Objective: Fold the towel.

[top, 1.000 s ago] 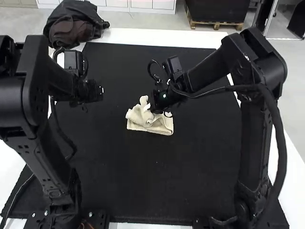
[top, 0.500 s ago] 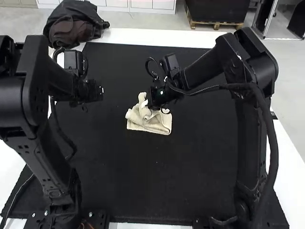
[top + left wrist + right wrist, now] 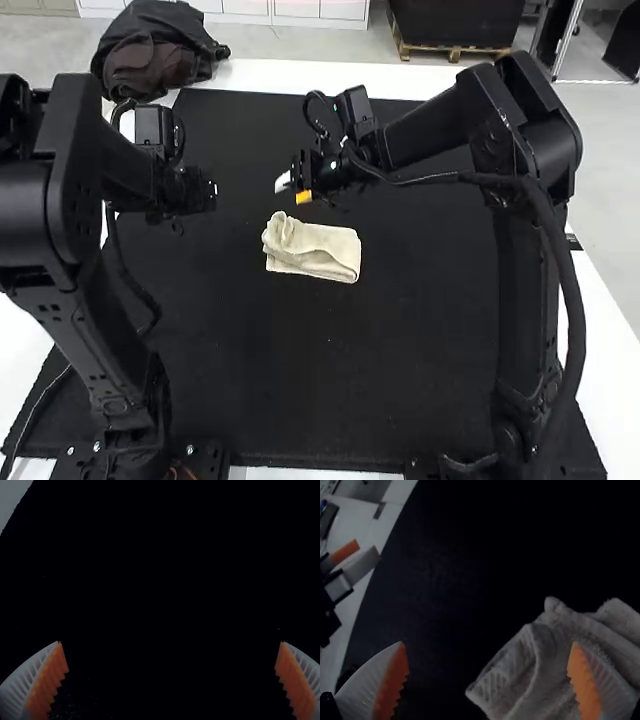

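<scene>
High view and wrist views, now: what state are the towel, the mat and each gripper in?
Towel: folded into a small, uneven bundle, its left end in the high view rumpled and raised; not held.
Black mat: spread flat beneath the towel.
Left gripper: open, fingers wide apart, nothing between them.
Right gripper: open, holding nothing, just beyond the towel in the high view.

One towel [image 3: 322, 252], two grippers [image 3: 293, 190], two arms [image 3: 508, 110], one mat [image 3: 300, 380]
</scene>
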`<action>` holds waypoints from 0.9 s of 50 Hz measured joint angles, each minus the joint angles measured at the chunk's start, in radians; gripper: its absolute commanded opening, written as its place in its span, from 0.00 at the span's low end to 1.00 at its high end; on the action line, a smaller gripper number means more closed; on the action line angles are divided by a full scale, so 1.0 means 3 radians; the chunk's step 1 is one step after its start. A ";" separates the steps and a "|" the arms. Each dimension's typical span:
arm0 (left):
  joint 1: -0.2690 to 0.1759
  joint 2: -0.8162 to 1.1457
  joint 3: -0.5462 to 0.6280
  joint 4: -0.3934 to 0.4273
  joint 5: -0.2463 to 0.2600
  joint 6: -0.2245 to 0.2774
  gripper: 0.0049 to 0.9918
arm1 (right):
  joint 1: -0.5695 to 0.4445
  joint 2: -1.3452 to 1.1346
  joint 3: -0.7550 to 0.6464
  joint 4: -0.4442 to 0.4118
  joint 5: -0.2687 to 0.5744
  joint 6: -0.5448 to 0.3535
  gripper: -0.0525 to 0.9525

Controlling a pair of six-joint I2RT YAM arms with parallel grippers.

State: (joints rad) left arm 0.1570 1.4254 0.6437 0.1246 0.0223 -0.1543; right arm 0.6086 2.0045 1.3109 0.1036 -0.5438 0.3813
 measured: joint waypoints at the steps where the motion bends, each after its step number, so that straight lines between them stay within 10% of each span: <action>1: 0.0000 0.0000 0.0000 0.0000 0.0000 0.0000 0.98 | -0.0001 -0.0001 0.0011 0.0000 -0.0014 0.0014 0.79; 8: 0.0000 0.0000 0.0001 0.0000 0.0000 0.0000 0.98 | -0.0018 -0.0065 0.0041 -0.0055 -0.0058 0.0052 0.73; 13: 0.0000 0.0000 0.0000 0.0001 0.0000 0.0000 0.98 | -0.0080 -0.0163 0.0039 -0.0230 -0.0060 -0.0057 0.03; 27: 0.0000 0.0000 0.0000 0.0041 0.0000 0.0001 0.98 | -0.0378 -0.0514 -0.0398 -0.0276 -0.0039 -0.0454 0.03; 45: 0.0000 0.0000 0.0000 0.0098 0.0001 0.0000 0.98 | -0.0378 -0.0401 -0.1087 0.0323 -0.0150 -0.0496 0.02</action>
State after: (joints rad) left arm 0.1570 1.4254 0.6437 0.1539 0.0227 -0.1543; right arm 0.4953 1.8843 0.9848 0.2005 -0.5888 0.2325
